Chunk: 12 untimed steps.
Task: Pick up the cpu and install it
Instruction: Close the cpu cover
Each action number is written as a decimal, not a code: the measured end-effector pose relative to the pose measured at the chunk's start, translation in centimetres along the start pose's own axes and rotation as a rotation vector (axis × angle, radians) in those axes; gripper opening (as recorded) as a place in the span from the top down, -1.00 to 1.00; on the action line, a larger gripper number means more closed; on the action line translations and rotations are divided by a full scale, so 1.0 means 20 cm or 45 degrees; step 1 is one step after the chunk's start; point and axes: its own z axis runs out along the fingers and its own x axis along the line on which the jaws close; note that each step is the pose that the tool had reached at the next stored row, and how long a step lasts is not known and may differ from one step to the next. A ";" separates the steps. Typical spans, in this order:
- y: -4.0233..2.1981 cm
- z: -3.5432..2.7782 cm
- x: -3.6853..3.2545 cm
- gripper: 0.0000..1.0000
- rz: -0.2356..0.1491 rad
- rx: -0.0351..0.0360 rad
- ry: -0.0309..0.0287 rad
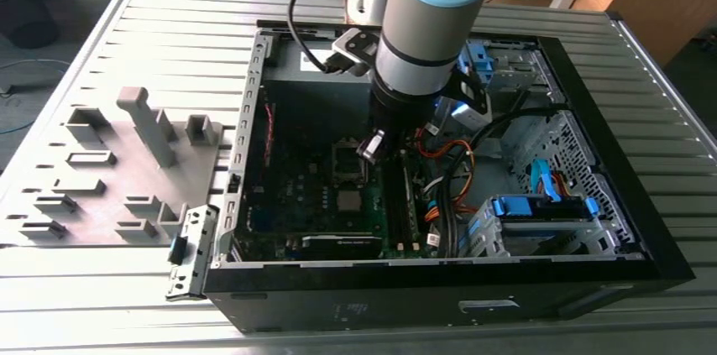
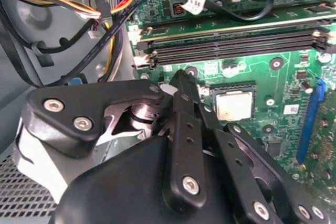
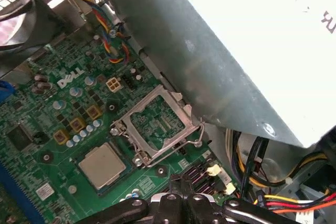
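The cpu (image 1: 351, 200) is a small silvery square lying flat on the green motherboard (image 1: 280, 204) inside the open computer case. It also shows in both wrist views (image 2: 233, 104) (image 3: 102, 165). Right beside it is the metal socket frame (image 3: 157, 123) with its wire lever, and green shows through the frame's window. My gripper (image 1: 368, 149) hangs above the board near the socket, apart from the cpu. In the second wrist view its black fingers (image 2: 181, 80) meet at the tip with nothing between them.
The grey power-supply box (image 3: 236, 40) stands close beside the socket. Bundles of coloured cables (image 2: 79, 19) run along the case wall. Black memory slots (image 2: 236, 43) lie past the cpu. Blue drive brackets (image 1: 543, 208) fill the case's right in the exterior view. A grey fixture tray (image 1: 101, 179) sits left of the case.
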 end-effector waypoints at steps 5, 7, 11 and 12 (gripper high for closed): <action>0.020 0.027 -0.024 0.79 0.000 -0.0012 -0.0026; 0.029 0.033 -0.030 0.79 0.000 -0.0012 -0.0026; 0.053 0.040 -0.024 0.79 0.000 -0.0007 -0.0030; 0.055 0.045 -0.022 0.79 0.000 -0.0006 -0.0030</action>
